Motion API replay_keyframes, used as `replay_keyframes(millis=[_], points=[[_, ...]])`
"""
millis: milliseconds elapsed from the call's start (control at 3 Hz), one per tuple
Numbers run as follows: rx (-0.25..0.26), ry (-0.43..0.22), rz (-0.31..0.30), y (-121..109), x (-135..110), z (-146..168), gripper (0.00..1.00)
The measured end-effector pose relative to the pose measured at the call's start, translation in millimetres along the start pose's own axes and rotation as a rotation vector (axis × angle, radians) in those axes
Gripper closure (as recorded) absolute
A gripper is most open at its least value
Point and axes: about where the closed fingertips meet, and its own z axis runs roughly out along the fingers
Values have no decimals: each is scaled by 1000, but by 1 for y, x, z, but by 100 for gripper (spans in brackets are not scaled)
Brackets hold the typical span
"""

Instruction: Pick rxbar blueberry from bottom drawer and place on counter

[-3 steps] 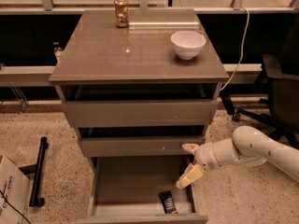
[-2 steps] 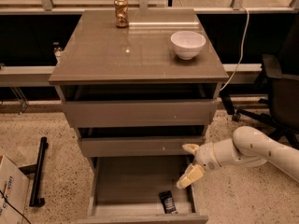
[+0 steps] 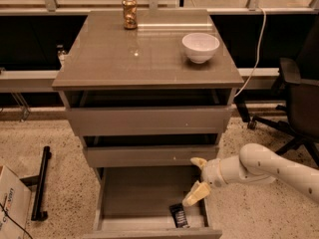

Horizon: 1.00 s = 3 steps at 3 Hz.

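Note:
The bottom drawer (image 3: pixel 134 193) is pulled open at the foot of the grey-brown cabinet. The rxbar blueberry (image 3: pixel 179 215), a small dark bar, lies flat in its front right corner. My gripper (image 3: pixel 196 178), on a white arm from the right, hovers open over the drawer's right side, just above and right of the bar, not touching it. One pale finger (image 3: pixel 199 162) sits near the middle drawer front, the other finger (image 3: pixel 195 194) hangs lower toward the bar. The counter (image 3: pixel 139 59) is the glossy top slab.
A gold can (image 3: pixel 129 12) stands at the counter's back and a white bowl (image 3: pixel 200 47) on its right side. A black office chair (image 3: pixel 296 103) stands to the right. A cardboard box (image 3: pixel 10 203) and a black bar (image 3: pixel 40 183) lie on the floor at left.

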Motion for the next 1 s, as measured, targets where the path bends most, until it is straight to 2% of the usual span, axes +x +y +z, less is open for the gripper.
replay_keyframes(millis=[667, 1000], points=[[28, -24, 0, -9, 28, 31, 0], [38, -38, 32, -13, 46, 45, 0]])
